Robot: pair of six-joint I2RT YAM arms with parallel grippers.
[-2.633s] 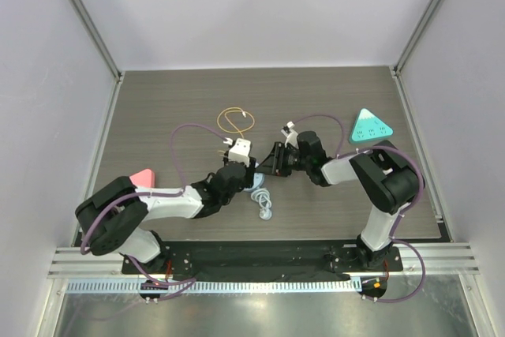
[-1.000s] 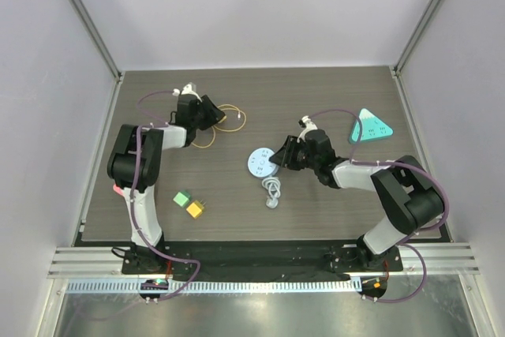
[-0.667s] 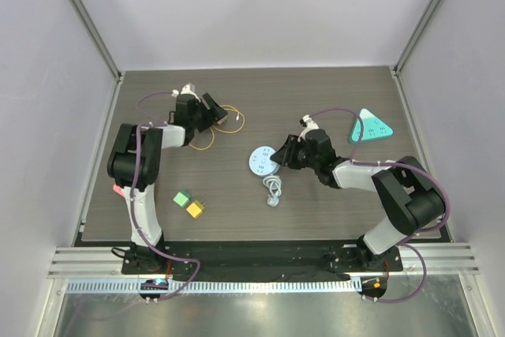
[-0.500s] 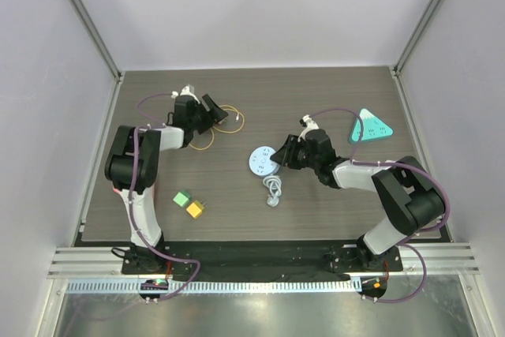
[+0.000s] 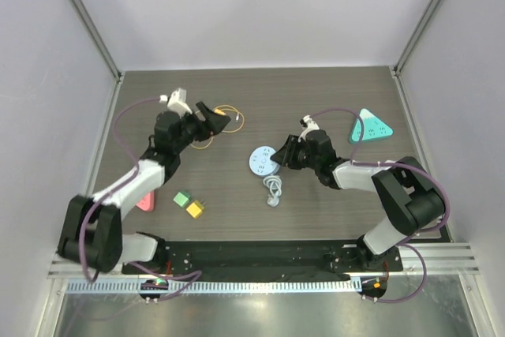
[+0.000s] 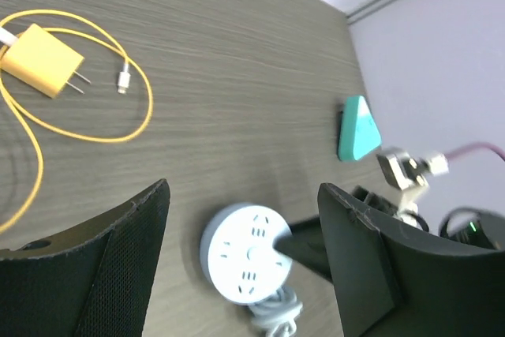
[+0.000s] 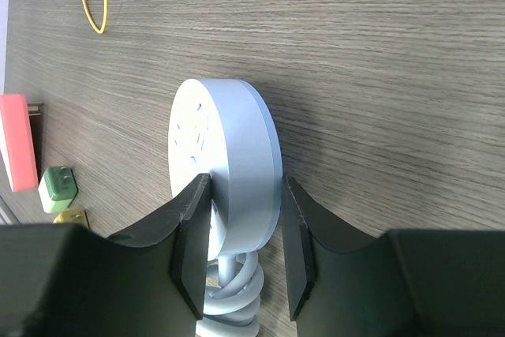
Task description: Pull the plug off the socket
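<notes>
The plug (image 6: 39, 59) lies loose toward the far-left corner of the table (image 5: 331, 96), well apart from the socket (image 5: 259, 161) midway between the side edges, so the pull looks done. The right pincer (image 7: 241, 195) clamps the socket's rim. The left pincer (image 6: 245, 226) hangs spread and empty. Only letting go seems left.
</notes>
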